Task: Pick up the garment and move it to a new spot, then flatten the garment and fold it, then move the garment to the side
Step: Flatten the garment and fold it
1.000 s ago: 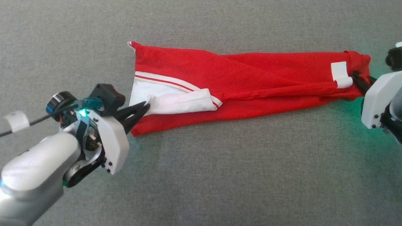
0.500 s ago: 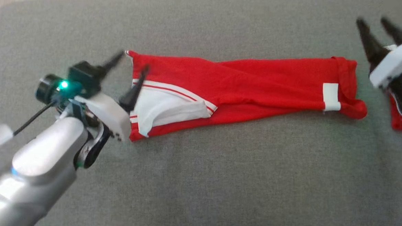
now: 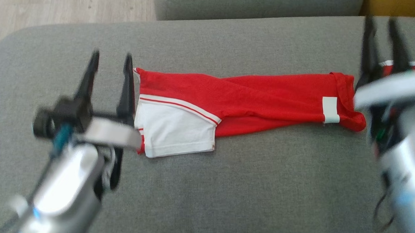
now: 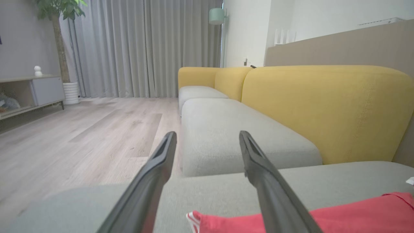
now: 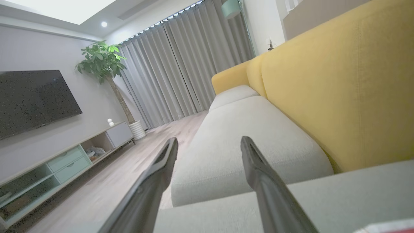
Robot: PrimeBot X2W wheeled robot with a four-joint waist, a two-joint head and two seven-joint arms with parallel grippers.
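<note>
Both grippers have let go of the garment's ends and risen clear, left gripper (image 3: 112,56) and right gripper (image 3: 380,22) spread empty, leaving the garment (image 3: 251,97) stretched on the cushion (image 3: 225,188); folding likely follows, requiring a fresh grasp of one end.

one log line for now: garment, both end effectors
garment: red-and-white, folded long, lying on grey sofa seat, unheld | left end effector: open, beside its left end | right end effector: open, beside its right end
</note>
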